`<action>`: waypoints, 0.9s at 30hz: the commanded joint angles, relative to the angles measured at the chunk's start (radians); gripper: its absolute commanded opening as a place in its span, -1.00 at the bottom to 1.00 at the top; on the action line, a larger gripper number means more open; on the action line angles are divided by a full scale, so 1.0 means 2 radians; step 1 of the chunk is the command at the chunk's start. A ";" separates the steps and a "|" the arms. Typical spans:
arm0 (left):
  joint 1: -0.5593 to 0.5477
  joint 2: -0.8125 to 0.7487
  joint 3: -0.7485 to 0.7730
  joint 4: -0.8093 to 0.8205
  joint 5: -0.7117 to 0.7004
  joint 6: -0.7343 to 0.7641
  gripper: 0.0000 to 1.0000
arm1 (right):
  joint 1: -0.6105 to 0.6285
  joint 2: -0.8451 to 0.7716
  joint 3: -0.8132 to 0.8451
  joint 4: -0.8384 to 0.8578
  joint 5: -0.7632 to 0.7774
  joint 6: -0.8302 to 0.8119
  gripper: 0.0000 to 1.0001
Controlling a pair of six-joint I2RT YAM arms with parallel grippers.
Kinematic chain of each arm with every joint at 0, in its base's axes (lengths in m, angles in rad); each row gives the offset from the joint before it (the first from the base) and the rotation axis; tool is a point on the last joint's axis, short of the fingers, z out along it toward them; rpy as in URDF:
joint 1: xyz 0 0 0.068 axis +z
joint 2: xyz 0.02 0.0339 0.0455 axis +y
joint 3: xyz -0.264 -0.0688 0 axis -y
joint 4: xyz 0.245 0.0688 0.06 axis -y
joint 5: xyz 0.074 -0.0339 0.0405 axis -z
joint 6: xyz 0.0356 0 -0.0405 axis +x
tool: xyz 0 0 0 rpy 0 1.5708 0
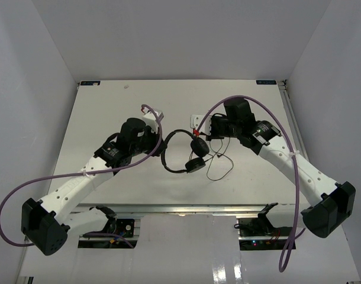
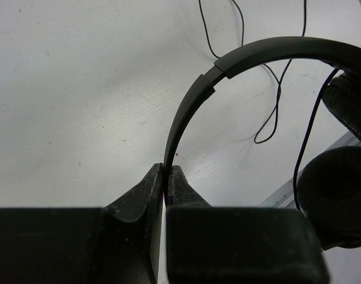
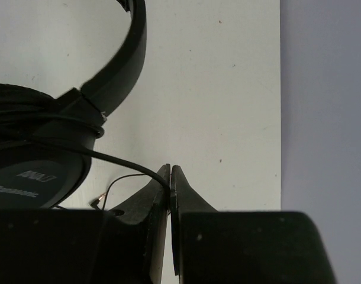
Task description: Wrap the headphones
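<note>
Two white arms (image 1: 80,183) meet over the matte white tabletop (image 1: 109,106), thick purple cables (image 1: 9,207) looping off them. Between them, mid-tabletop, are the black headphones (image 1: 197,147). The left hand (image 2: 167,173) is pressed together on the thin, smooth curved headband (image 2: 251,53), partway along its arc. The round padded ear cups (image 2: 334,189) are cut off at the wrist views' edges. The right hand (image 3: 170,173) pinches the thin cord (image 3: 124,161); from above, its slack loops on the tabletop, and the fingertips are hard to make out.

The white table (image 1: 103,112) carries loose loops of the headphones' cord (image 2: 277,106).
</note>
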 commanded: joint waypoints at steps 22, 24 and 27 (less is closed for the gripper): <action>0.000 -0.056 0.050 0.016 0.060 -0.054 -1.00 | -0.081 0.062 -0.014 0.074 -0.333 0.257 -0.83; 0.000 -0.056 0.056 0.013 0.051 -0.058 -1.00 | -0.082 0.062 -0.020 0.086 -0.349 0.271 -0.82; 0.000 -0.056 0.065 0.007 0.033 -0.065 -1.00 | -0.082 0.060 -0.040 0.113 -0.373 0.301 -0.77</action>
